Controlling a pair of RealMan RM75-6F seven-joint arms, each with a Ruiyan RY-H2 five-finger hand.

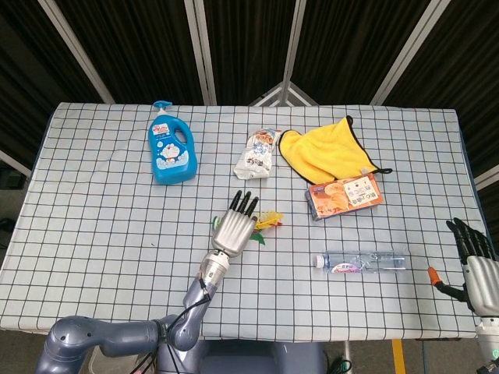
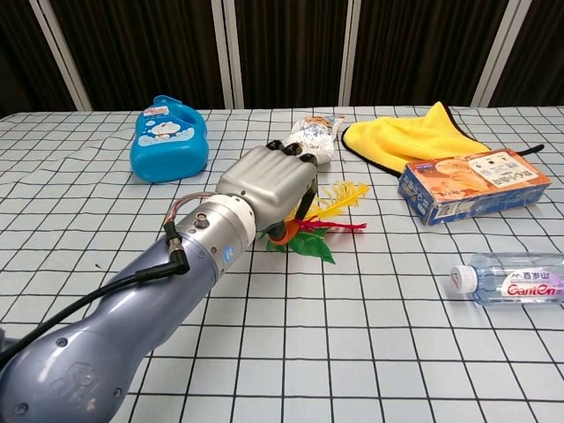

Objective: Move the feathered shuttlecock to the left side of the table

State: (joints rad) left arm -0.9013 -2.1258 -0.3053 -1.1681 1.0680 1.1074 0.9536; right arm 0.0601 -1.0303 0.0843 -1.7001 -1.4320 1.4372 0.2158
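The feathered shuttlecock (image 1: 270,220) lies on the checked tablecloth near the table's middle, with yellow, red and green feathers and a green and white base (image 2: 282,232). My left hand (image 1: 232,228) hangs right over its base end, with the dark fingers (image 2: 305,187) bent down toward it. The feathers (image 2: 328,211) stick out to the right from under the hand. I cannot see any finger clamped on it. My right hand (image 1: 472,261) stands at the table's near right edge with its fingers apart, holding nothing.
A blue detergent bottle (image 1: 171,146) lies at the back left. A snack bag (image 1: 258,153) and a yellow cloth (image 1: 323,148) lie at the back middle. An orange box (image 1: 344,195) and a water bottle (image 1: 360,261) lie right of the shuttlecock.
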